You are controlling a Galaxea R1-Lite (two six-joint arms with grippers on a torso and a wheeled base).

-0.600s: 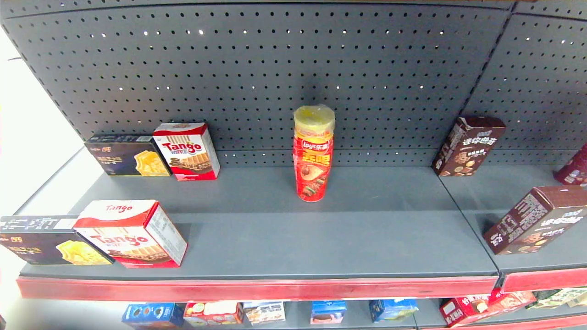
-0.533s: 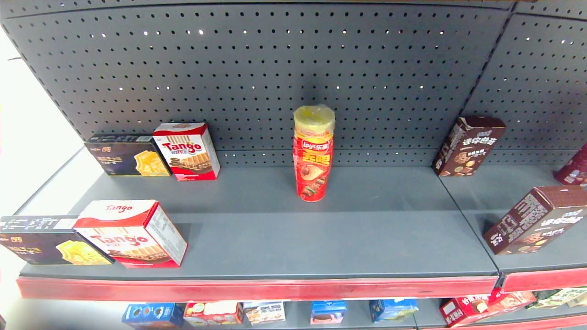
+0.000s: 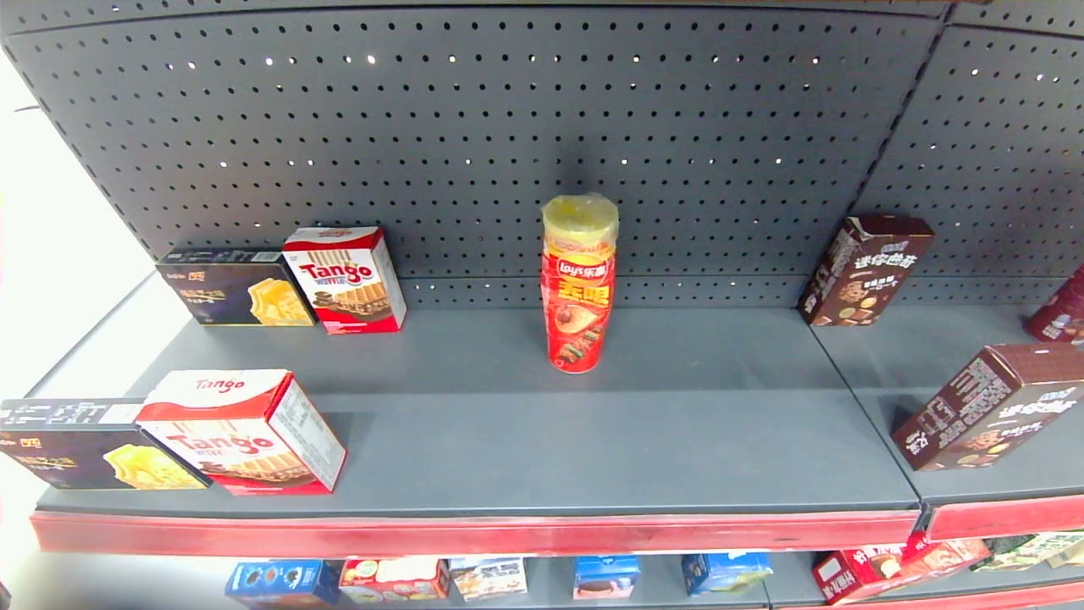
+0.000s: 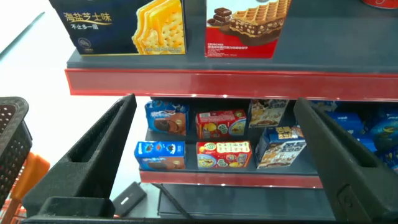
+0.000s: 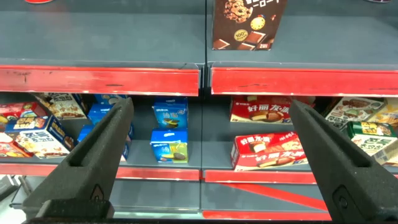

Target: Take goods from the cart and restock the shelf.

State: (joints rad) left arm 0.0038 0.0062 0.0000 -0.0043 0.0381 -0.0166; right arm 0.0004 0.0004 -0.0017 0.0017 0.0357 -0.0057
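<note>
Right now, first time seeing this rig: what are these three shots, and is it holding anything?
It is a two-armed robot on wheels, facing a store shelf. The big picture comes from the camera on its head, looking down at the grey shelf. On it stand a red chip can in the middle, two red-and-white wafer boxes and two dark cracker boxes on the robot's left, and brown biscuit boxes on its right. The other two pictures come from cameras on the wrists: the two black prongs in each are the fingers of that arm's hand. The left hand and the right hand are both open and hold nothing, pointed toward boxed snacks lower down.
</note>
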